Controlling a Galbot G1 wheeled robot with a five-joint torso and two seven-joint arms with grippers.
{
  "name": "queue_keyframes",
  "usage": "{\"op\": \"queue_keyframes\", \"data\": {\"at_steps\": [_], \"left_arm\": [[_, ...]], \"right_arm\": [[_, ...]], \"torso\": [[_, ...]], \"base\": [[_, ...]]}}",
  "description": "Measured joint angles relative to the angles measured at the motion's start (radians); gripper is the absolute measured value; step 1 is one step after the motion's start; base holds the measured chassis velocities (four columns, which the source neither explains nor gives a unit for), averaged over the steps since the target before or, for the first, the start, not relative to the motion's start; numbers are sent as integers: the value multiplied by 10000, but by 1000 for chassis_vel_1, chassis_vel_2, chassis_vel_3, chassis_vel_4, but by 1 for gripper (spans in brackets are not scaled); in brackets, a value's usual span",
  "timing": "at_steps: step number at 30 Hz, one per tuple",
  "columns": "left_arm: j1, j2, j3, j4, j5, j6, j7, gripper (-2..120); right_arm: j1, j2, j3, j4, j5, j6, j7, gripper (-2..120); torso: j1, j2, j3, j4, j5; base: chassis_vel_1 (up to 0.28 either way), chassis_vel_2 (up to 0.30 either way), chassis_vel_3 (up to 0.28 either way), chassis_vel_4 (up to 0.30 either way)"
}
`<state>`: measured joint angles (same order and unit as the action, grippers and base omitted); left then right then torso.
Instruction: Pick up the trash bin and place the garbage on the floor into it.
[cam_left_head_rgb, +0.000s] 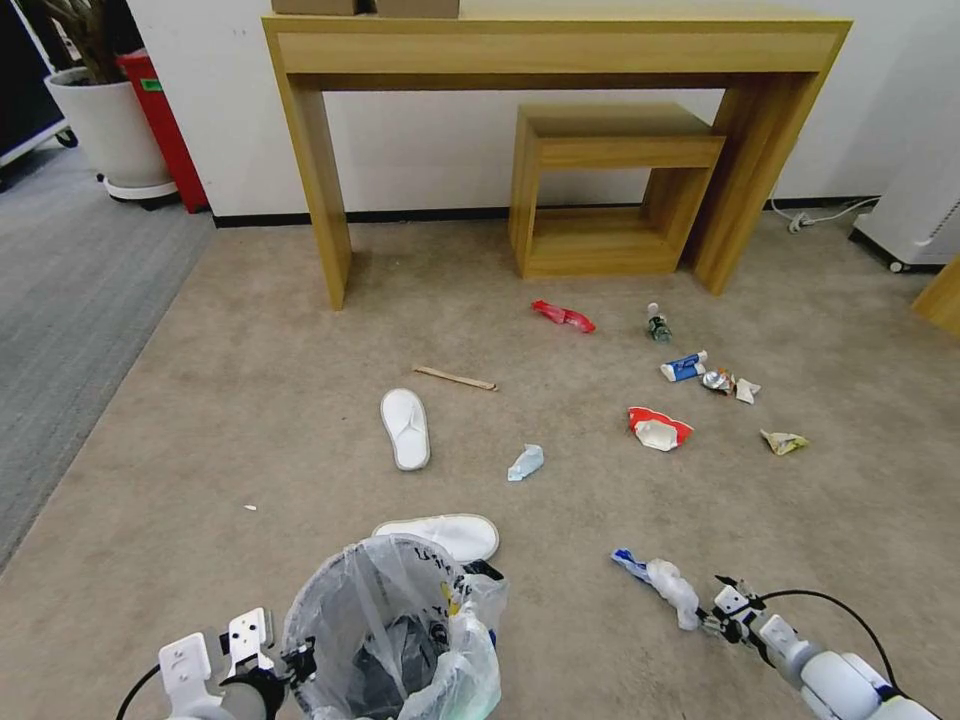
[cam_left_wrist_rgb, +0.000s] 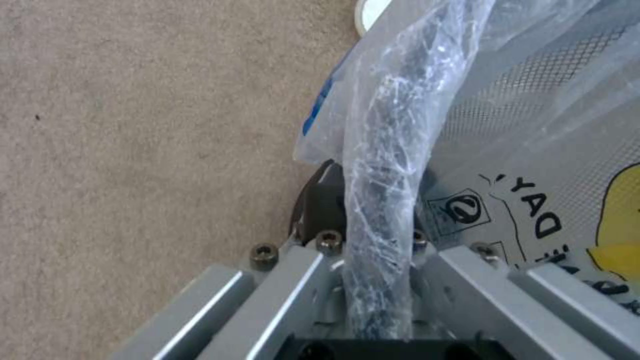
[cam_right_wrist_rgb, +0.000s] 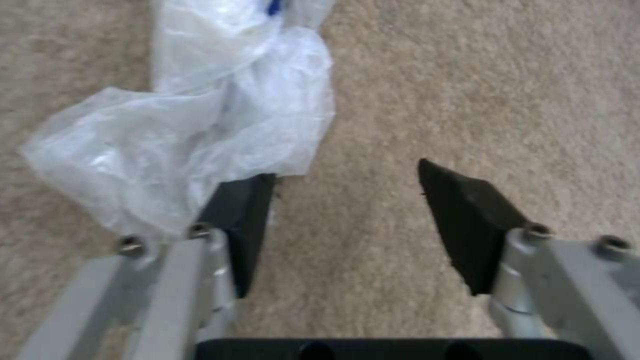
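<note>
Down at the near edge of the floor, on my left, I have the trash bin (cam_left_head_rgb: 392, 640) in hand: the left end effector (cam_left_head_rgb: 300, 662) is clamped on its rim, and the left wrist view shows the rim and the bunched clear liner (cam_left_wrist_rgb: 380, 200) running straight between the closed fingers (cam_left_wrist_rgb: 320, 205). So I judge the pick-up half of the job done. Something dark lies inside the liner, but I cannot tell what it is. On my right, the right end effector (cam_right_wrist_rgb: 343, 220) is low over the carpet with its fingers spread wide and nothing held; a crumpled clear plastic wrapper with a blue end (cam_left_head_rgb: 665, 582) lies just beside and touching its left finger, not between the two. I read this as the approach to that piece, with the grasp not yet made. Nearly all the garbage is on the floor: one white slipper (cam_left_head_rgb: 445, 536) just beyond the bin, another slipper (cam_left_head_rgb: 405, 428) farther out, a wooden stick (cam_left_head_rgb: 455, 378), a tissue (cam_left_head_rgb: 526, 462), a red-white cup (cam_left_head_rgb: 658, 428), a yellowish scrap (cam_left_head_rgb: 783, 441), a blue-white packet (cam_left_head_rgb: 684, 367), a crushed can (cam_left_head_rgb: 717, 380), a small bottle (cam_left_head_rgb: 657, 323) and a red wrapper (cam_left_head_rgb: 563, 316) near the wooden worktop (cam_left_head_rgb: 560, 40) at the far wall. Most of the collecting is still ahead.
</note>
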<state>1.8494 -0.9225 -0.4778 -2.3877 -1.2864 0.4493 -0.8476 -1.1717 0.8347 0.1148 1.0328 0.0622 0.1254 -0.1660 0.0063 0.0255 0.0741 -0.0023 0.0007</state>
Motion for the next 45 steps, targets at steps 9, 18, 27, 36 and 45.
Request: {"op": "queue_keyframes", "data": {"at_steps": [9,18,27,36,45], "left_arm": [[-87,-17,94,26,73,-41,48,0],[-69,95,63,2,69,-71,69,0],[-50,131,-3,-71,150,-149,161,0],[-8,99,93,-89,353,-173,301,0],[-13,149,158,-58,377,-179,304,0]], "right_arm": [[-155,-29,196,16,2,184,-91,22],[-311,-126,540,120,4,297,-45,0],[-544,-191,1195,988,404,333,-127,0],[-1212,-234,2287,2372,911,405,-195,0],[-1388,-116,2600,2448,912,654,-230,0]], "torso": [[-1,-8,4,15,23],[2,-10,4,7,6],[2,-6,1,4,-7],[2,-4,0,3,-7],[2,-3,0,1,-6]], "base": [[0,0,0,0],[0,0,0,0],[0,0,0,0],[0,0,0,0],[0,0,0,0]]}}
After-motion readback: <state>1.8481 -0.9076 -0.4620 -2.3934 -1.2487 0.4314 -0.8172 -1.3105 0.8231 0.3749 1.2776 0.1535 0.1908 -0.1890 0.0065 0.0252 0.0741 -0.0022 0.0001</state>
